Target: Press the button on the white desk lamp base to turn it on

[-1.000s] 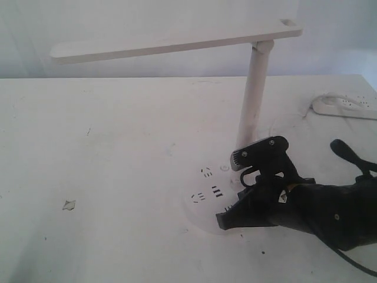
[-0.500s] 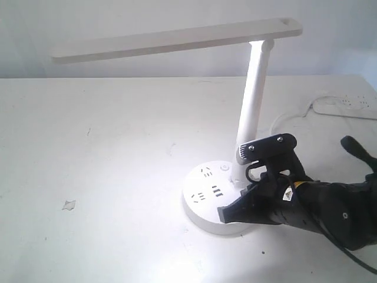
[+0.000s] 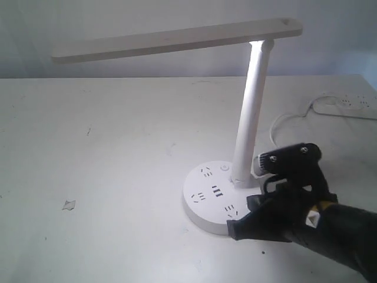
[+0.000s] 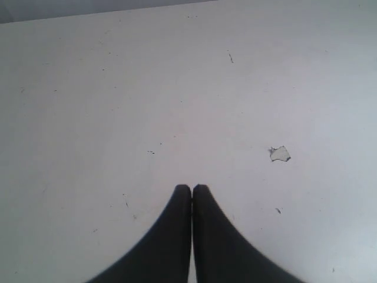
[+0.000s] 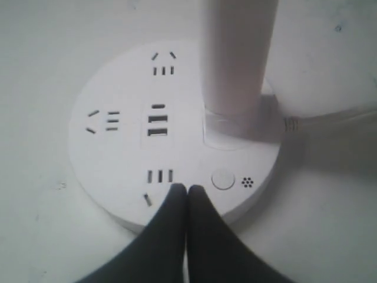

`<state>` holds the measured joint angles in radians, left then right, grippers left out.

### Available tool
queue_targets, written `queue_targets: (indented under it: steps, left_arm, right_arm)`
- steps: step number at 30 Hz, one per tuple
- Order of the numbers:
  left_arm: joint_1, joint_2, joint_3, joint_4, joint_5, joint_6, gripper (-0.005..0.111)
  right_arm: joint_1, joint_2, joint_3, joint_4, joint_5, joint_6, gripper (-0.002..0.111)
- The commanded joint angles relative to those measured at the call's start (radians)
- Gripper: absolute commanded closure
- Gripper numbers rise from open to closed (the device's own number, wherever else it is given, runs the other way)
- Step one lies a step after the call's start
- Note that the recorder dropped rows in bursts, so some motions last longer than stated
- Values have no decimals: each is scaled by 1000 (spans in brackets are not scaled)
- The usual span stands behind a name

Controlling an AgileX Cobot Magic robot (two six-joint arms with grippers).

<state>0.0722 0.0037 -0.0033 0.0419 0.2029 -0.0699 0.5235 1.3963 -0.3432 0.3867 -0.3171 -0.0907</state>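
The white desk lamp (image 3: 250, 112) stands on the table with its long bar head (image 3: 177, 40) lit, throwing light down the stem. Its round white base (image 3: 211, 197) (image 5: 118, 159) shows black socket holes, two USB slots (image 5: 156, 124) and a small round button (image 5: 222, 179). My right gripper (image 3: 235, 226) (image 5: 187, 190) is shut and empty, its tips over the near rim of the base, just beside the round button and not on it. My left gripper (image 4: 192, 188) is shut, empty, over bare table; it does not show in the exterior view.
An oblong white power strip (image 3: 347, 106) lies at the back right, and a white cord (image 3: 285, 121) runs from it toward the lamp. A small chip in the table surface (image 3: 69, 205) (image 4: 279, 154) sits at the left.
The lamp went from off to lit. My right gripper has lifted a little and shifted slightly to the right in the exterior view.
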Motion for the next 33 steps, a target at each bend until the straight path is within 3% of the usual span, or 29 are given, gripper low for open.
queue_targets:
  steps: [1, 7, 28, 33]
  left_arm:
    - [-5, -4, 3, -4, 0, -1, 107]
    - [-5, -4, 3, -4, 0, -1, 107]
    - [-5, -4, 3, -4, 0, -1, 107]
    - [-5, -4, 3, -4, -1, -1, 107]
  right_arm:
    - [59, -177, 163, 5, -199, 77, 108]
    - [86, -456, 343, 1, -364, 91, 108]
    - [86, -1381, 343, -21, -218, -149, 108]
    - [84, -1396, 343, -76, -295, -158, 108]
